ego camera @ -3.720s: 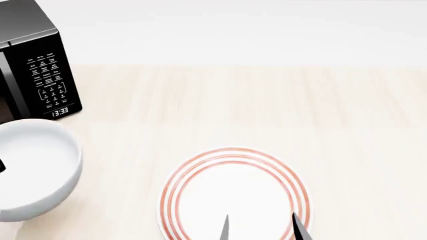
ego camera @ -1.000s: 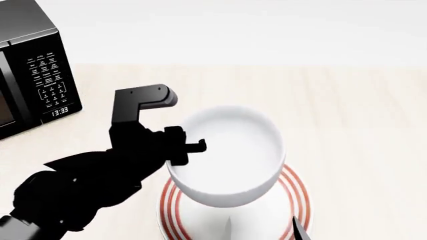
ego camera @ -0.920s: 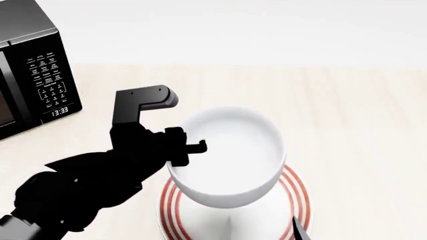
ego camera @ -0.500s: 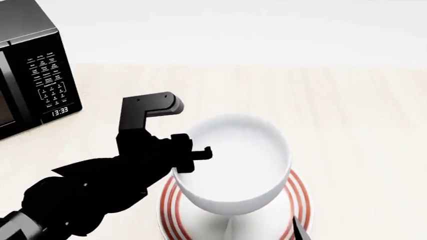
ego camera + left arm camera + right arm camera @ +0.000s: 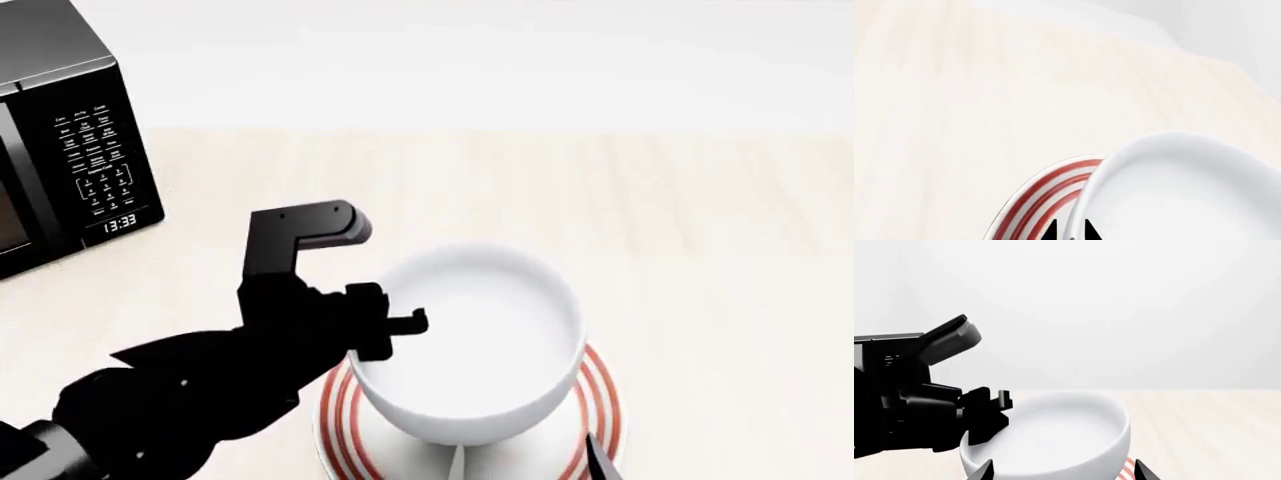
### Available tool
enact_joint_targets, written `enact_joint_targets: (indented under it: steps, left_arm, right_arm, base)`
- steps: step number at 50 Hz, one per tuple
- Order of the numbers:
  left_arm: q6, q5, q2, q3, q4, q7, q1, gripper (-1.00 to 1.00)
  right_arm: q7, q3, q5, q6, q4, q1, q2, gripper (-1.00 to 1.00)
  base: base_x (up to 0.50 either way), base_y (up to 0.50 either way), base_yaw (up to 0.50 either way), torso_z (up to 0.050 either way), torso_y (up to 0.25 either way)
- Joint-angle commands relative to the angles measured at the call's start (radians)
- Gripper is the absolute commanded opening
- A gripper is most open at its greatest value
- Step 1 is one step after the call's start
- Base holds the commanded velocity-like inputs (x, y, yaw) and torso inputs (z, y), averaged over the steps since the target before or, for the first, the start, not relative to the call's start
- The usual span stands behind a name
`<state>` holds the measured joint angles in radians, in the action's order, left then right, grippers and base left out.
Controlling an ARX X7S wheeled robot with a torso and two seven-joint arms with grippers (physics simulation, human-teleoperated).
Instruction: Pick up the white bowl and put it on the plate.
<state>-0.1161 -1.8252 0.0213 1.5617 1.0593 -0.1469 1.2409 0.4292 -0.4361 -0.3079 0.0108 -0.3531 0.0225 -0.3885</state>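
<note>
The left claw is clamped on the left rim of the white bowl, one finger inside the wall and the other outside it, and in the left wrist view the two dark fingertips pinch the rim edge right up close. The bowl sits directly over the plate, which shows as red rings peeking out on the left, right and near sides beneath it. Whether the bowl's base is touching the plate or just above it cannot be told from here. The bowl looks roughly upright, its open mouth facing up, slightly narrower than the ringed plate below. The left arm reaches in from the near-left corner of the head view, a black bulk angled up and to the right across the pale wooden bench, with a boxy bracket sticking up above the wrist. In the right wrist view the bowl fills the lower middle, with the left claw hooked on its rim. The right claw hangs at the near edge, over the near side of the plate; its two thin tips stand apart, holding nothing. A black microwave stands at the far left of the bench, clock reading 13:33, well apart from the plate.
</note>
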Motion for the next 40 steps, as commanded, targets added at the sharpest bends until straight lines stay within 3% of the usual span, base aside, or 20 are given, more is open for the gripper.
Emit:
enact_joint_targets:
  steps: [1, 40]
  left_arm:
    - [0.025, -0.051, -0.021, 0.020, 0.004, 0.043, 0.009, -1.00]
    - [-0.015, -0.126, -0.021, 0.048, 0.026, 0.123, -0.012, -1.00]
  right_arm:
    - [-0.024, 0.020, 0.021, 0.004, 0.008, -0.003, 0.018, 1.00]
    - [-0.017, 0.009, 0.018, 0.003, 0.005, -0.006, 0.012, 1.00]
  base:
    - [0.00, 0.00, 0.00, 0.000, 0.000]
    - [0.00, 0.00, 0.00, 0.000, 0.001]
